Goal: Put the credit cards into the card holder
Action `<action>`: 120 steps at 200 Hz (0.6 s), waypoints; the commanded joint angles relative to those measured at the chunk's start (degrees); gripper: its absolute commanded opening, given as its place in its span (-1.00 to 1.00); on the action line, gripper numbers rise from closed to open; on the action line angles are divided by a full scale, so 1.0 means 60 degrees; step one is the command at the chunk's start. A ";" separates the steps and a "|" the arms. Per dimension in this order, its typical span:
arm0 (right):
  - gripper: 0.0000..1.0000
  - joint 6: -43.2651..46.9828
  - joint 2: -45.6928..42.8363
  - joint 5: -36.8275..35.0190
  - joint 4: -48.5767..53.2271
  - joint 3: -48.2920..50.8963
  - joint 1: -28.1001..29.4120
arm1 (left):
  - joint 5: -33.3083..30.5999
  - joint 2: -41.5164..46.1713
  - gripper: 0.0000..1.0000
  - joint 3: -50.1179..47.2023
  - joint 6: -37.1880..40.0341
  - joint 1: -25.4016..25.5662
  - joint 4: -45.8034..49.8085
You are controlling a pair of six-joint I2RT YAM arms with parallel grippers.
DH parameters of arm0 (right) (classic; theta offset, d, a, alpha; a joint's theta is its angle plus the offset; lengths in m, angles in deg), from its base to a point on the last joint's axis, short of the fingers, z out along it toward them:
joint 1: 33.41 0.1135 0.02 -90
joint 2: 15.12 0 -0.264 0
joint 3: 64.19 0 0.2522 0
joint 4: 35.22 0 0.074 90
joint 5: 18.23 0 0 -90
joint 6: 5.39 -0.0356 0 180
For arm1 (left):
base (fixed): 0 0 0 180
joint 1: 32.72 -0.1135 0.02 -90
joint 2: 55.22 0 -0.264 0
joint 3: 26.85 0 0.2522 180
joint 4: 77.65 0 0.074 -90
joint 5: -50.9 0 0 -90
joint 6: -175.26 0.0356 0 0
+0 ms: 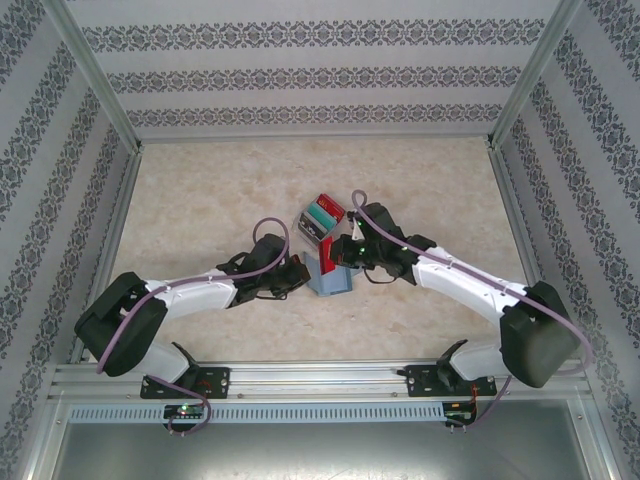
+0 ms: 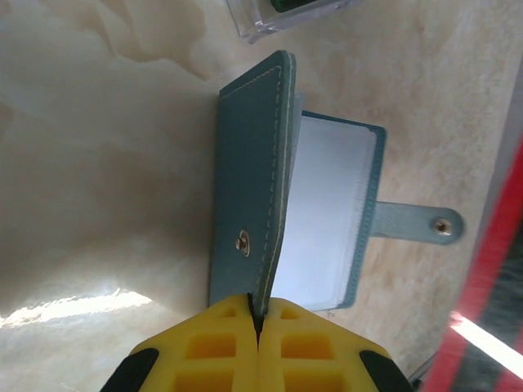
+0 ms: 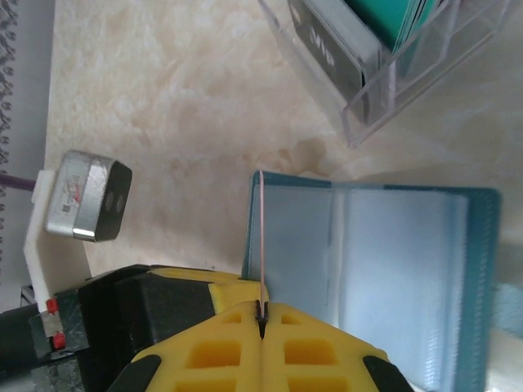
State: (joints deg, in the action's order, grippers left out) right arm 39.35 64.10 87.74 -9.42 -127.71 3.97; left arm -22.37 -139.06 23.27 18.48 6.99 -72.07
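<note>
Marble table (image 1: 200,200), and mid-table the card holder (image 2: 249,163) stands spread open: the left gripper (image 2: 257,317) is clamped tight on one cover, propping it upright so the clear pockets face the right arm. Just on the far side sits the clear box (image 1: 322,218) with the teal card (image 3: 392,16). The right gripper (image 3: 261,314) pinches the red card (image 3: 261,237) edge-on, lined up to slide into a pocket

The teal-blue card holder (image 2: 249,180) lies open at the table's middle, one cover raised upright, clear pockets and snap tab flat. A red card (image 3: 261,237) is held edge-on above its pockets. At its 12 o'clock stands a teal card (image 1: 322,216).
</note>
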 commanded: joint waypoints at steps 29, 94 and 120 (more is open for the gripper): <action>-1.00 -0.0407 0.1271 -0.0033 -0.1031 0.0615 0.0183 | -0.0372 0.0096 -1.00 -0.0240 -0.0159 0.0114 -0.0187; -1.00 -0.0288 0.2289 0.0492 -0.2074 0.1196 -0.0125 | -0.1465 0.0160 -0.58 0.0011 0.1619 0.0092 0.2143; -1.00 -0.0410 0.2451 0.0587 -0.2309 0.1220 -0.0201 | -0.1941 -0.0097 -0.55 0.0375 0.2229 0.0092 0.2973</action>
State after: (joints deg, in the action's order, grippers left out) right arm 37.82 76.86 90.88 -21.53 -121.67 3.51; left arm -29.69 -138.38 23.07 26.04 7.05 -61.84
